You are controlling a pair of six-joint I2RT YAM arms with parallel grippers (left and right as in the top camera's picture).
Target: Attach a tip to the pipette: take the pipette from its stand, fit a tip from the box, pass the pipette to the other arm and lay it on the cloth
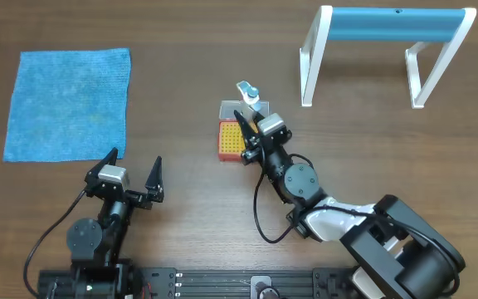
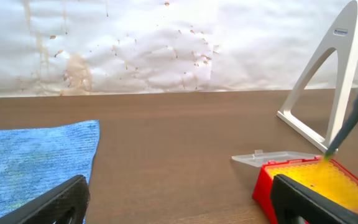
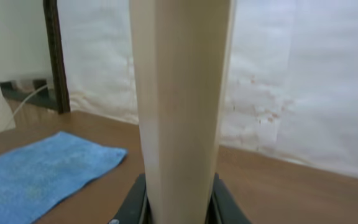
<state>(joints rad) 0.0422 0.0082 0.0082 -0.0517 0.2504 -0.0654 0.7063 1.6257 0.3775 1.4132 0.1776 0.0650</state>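
My right gripper (image 1: 252,133) is shut on the cream-bodied pipette (image 3: 182,106), which it holds upright over the red tip box (image 1: 230,139). In the top view the pipette's white and blue head (image 1: 248,90) shows just beyond the box. From the left wrist view the pipette's thin grey shaft (image 2: 353,121) slants down, its point at the yellow tip rack (image 2: 319,180). The blue cloth (image 1: 69,104) lies flat at the far left. My left gripper (image 1: 127,178) stands open near the front left, holding nothing, short of the cloth's near edge.
The pipette stand (image 1: 388,26), a blue bar on white legs, occupies the far right with nothing hanging on it. The box's clear lid (image 2: 272,158) lies open behind it. Bare wood stretches between the cloth and the box.
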